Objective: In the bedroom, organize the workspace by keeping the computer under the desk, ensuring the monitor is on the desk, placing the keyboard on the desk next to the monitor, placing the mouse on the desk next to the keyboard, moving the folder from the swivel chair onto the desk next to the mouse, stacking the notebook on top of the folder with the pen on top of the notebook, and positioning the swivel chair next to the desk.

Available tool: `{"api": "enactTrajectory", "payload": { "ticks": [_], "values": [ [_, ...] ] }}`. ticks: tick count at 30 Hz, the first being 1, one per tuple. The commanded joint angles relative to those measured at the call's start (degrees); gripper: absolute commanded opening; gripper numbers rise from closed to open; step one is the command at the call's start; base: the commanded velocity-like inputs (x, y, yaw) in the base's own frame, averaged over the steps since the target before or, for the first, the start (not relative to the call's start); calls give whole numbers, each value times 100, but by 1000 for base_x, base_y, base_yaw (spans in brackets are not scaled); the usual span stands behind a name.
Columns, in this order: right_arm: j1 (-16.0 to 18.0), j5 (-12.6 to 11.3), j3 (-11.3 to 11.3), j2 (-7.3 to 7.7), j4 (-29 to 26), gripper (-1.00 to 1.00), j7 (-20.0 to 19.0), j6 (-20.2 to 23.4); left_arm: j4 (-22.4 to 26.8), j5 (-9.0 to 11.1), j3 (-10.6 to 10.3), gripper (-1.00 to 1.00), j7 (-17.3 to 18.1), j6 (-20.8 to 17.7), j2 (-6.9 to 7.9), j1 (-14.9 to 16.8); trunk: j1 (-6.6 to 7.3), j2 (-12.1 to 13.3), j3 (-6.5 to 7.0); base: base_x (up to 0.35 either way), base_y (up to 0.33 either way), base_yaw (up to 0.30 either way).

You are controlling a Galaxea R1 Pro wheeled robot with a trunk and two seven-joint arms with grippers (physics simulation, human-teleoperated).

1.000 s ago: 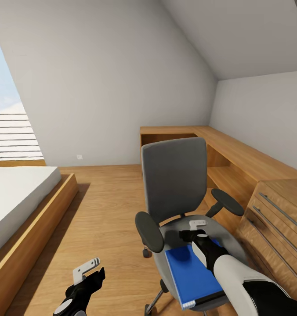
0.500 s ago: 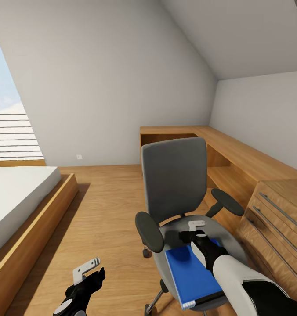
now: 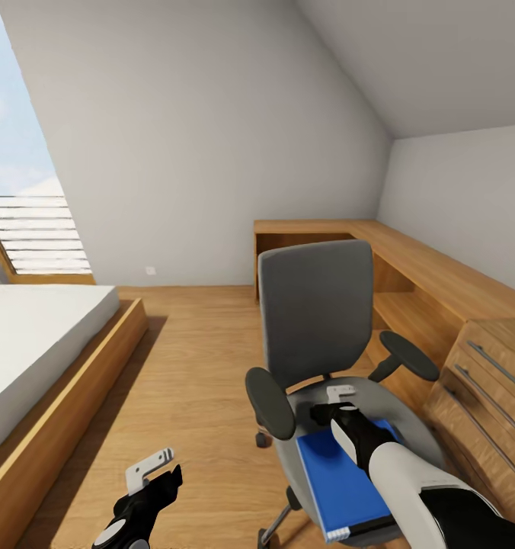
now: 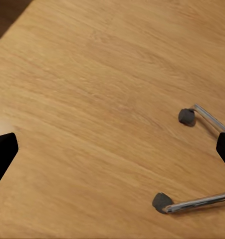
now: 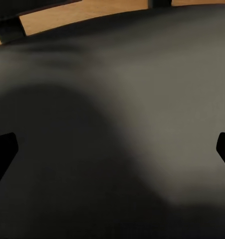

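Note:
The grey swivel chair (image 3: 318,305) stands in front of me with its back to the far wall. A bright blue folder (image 3: 337,480) lies flat on its seat (image 5: 122,99). My right gripper (image 3: 341,396) hovers open just over the seat, at the folder's far end, with nothing between its fingers (image 5: 3,152). Down at the left, my left gripper (image 3: 151,467) hangs open above the wooden floor beside the chair's metal legs (image 4: 192,201) and a wheel (image 4: 186,116). The desk, computer, monitor, keyboard, mouse, notebook and pen are out of view.
A light wooden chest with bar handles (image 3: 486,381) stands close on the chair's right. A low wooden shelf unit (image 3: 410,267) runs along the right wall into the corner. A bed on a wooden frame (image 3: 29,343) lies at the left under a window (image 3: 29,191).
The whole picture has slid slightly to the right, so the camera has turned a little left. Both grippers keep their places in the view and stay open.

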State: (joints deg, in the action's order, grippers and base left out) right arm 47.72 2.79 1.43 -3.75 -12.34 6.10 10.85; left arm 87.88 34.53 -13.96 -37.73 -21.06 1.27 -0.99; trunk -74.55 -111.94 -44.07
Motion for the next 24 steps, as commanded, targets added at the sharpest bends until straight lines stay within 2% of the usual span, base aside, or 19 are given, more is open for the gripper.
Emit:
{"api": "enactTrajectory", "payload": {
  "ticks": [1,17,24],
  "values": [
    [1,28,15,0,-10,100,19,51,10,36,-10,100,-42,-11,5,2,0,-2,-4,0,0,91],
    [1,34,15,14,-7,100,-19,354,10,31,-10,100,-42,-12,5,2,0,-2,-4,0,0,17],
    [1,37,23,22,-18,100,-21,855,10,36,-10,100,-42,-12,5,2,0,-2,-4,0,0,0]
  ]
}}
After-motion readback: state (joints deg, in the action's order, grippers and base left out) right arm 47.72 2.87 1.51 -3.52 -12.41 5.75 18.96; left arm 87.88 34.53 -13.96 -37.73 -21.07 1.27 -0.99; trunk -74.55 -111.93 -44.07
